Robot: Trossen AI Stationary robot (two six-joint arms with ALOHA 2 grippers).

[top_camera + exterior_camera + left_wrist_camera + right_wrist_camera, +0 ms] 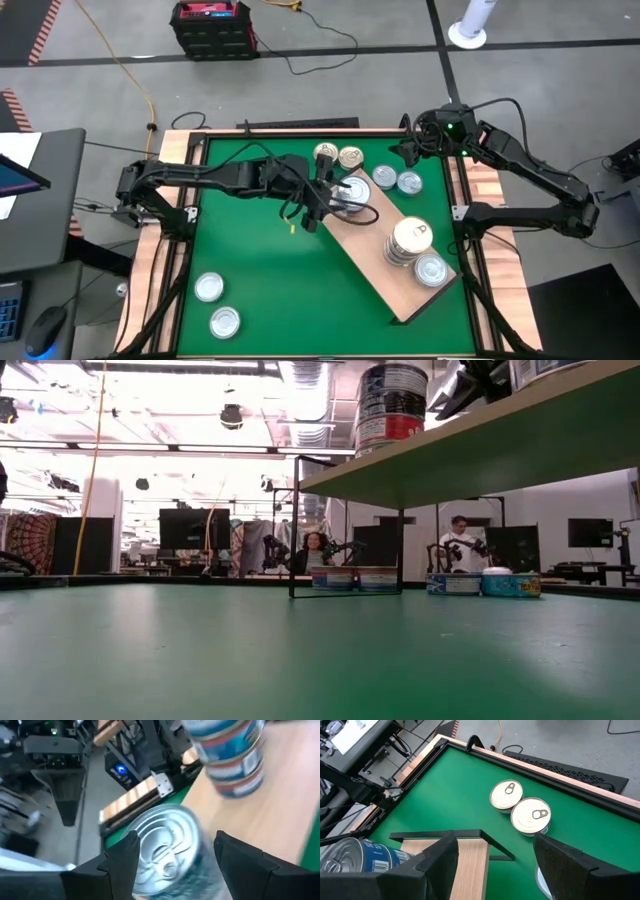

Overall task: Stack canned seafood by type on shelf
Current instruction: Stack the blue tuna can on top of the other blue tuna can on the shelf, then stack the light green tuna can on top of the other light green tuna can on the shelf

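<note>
Green bench (270,290) carries the shelf (375,262); left claw (322,205) straddles a tin (167,851) there, fingers apart. Rigid, slick, fairly dense — grip opposite sidewalls. Right claw (495,855) hangs open.

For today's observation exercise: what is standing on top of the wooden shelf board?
On the shelf: a stack of tins, a single tin beside it, and another tin between the left gripper's fingers. The stack's lower lids are covered.
</note>
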